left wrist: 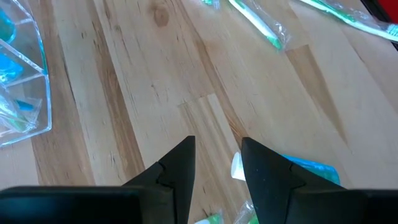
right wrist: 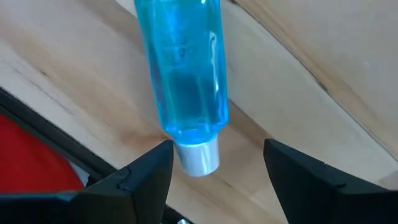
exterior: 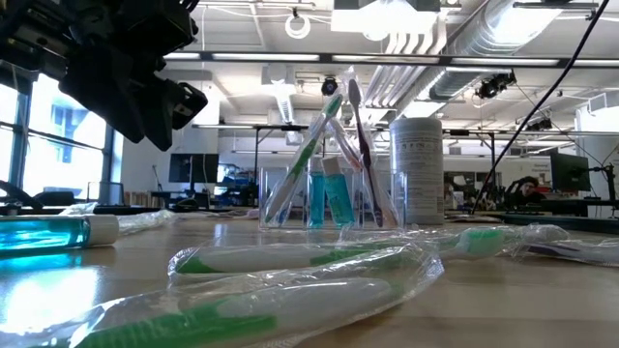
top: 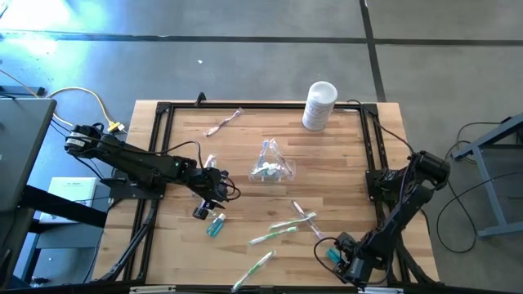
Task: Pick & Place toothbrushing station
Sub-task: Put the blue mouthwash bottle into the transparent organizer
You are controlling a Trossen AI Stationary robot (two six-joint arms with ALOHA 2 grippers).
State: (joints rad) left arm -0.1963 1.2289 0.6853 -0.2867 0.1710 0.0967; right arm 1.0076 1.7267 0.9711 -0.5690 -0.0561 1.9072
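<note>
From above, my left arm reaches in from nine o'clock, my left gripper (top: 214, 193) hovering over bare wood left of centre, a teal tube (top: 215, 226) just at its six o'clock. My right arm folds down the table's three o'clock edge, my right gripper (top: 341, 260) low at five o'clock over another tube (top: 333, 255). The clear cup (top: 270, 163) sits mid-table; the white canister (top: 319, 105) stands at one o'clock, its print unreadable. At table level, wrapped toothbrushes (exterior: 309, 259) lie in front and the cup (exterior: 324, 198) holds brushes and tubes. My left wrist shows fingers (left wrist: 177, 171) apart, gripping nothing, over open planks. My right wrist shows fingers (right wrist: 146, 171) spread wide, straddling the tube's white cap (right wrist: 199, 155) beside the table's edge.
</note>
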